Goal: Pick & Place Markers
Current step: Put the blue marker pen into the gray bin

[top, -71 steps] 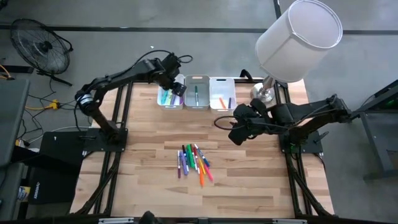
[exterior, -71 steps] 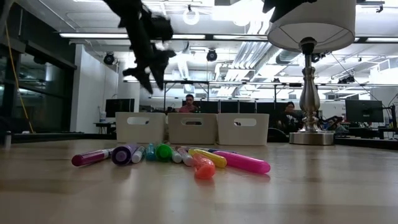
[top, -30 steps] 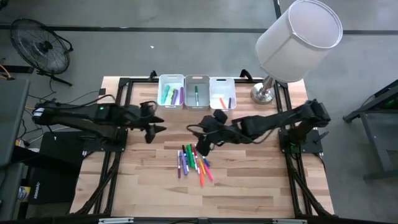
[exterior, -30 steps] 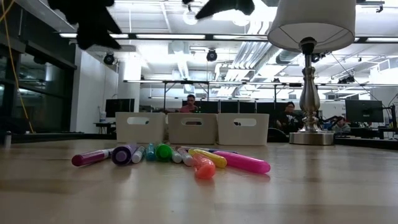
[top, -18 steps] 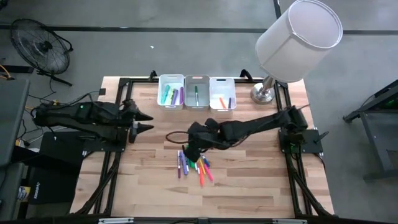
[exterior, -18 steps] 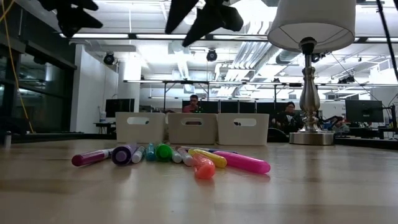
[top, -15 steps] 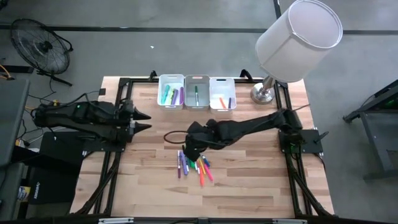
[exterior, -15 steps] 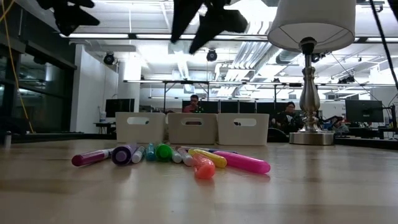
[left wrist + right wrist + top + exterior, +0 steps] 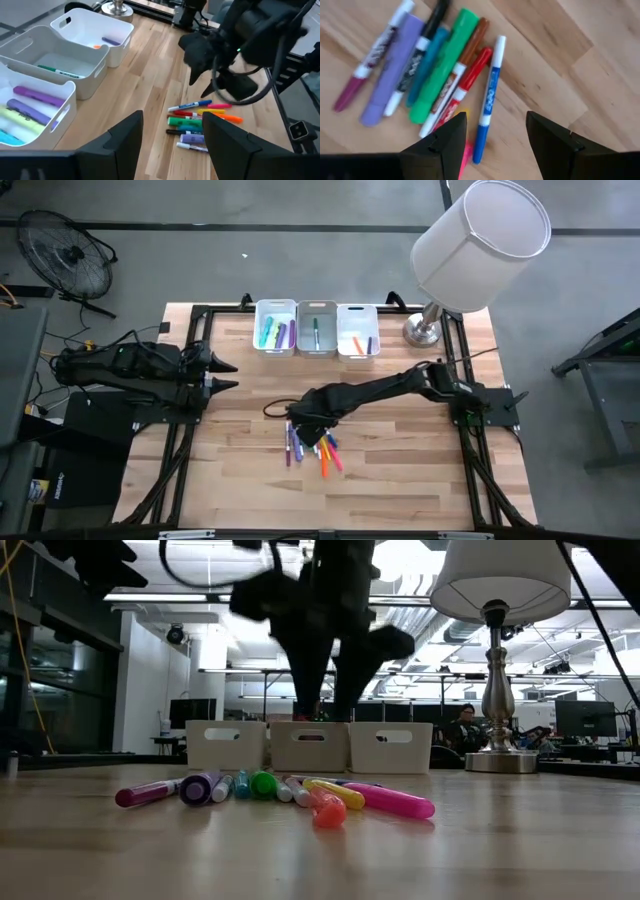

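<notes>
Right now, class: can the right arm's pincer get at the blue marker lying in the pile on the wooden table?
Probably yes: the right pincer hangs open just above the blue marker, which lies at the pile's edge with nothing covering it.

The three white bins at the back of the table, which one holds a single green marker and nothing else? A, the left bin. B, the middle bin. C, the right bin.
B: the middle bin holds just one green marker, while the left bin has several and the right bin has orange and purple ones.
</notes>
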Tool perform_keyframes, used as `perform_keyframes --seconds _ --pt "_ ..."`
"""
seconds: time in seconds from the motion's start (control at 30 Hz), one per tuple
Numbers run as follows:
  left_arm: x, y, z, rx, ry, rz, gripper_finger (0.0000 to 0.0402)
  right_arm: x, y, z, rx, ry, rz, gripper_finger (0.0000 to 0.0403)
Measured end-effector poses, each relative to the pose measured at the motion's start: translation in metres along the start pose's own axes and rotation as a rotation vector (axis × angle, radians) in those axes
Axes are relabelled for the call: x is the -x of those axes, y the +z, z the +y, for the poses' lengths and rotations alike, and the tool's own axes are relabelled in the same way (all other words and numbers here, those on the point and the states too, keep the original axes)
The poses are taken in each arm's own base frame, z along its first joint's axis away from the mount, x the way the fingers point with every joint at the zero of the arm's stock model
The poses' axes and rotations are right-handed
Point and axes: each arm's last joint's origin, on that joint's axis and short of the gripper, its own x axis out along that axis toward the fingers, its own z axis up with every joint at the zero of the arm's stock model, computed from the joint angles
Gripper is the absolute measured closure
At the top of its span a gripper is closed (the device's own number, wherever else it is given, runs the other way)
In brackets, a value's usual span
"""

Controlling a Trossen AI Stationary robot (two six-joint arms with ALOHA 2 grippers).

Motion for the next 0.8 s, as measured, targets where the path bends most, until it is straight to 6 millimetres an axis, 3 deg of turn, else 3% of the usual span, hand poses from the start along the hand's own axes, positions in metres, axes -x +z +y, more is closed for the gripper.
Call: perform_keyframes --seconds 0.3,0.8 --pt "0.0 -0.002 0.001 -0.005 0.007 0.02 0.02 -0.02 0.004 -0.003 -0.006 0.015 0.063 0.0209" --pt "0.0 -0.003 0.001 -0.007 0.012 0.029 0.02 -0.064 -0.013 -0.012 -0.048 0.027 0.098 0.0208"
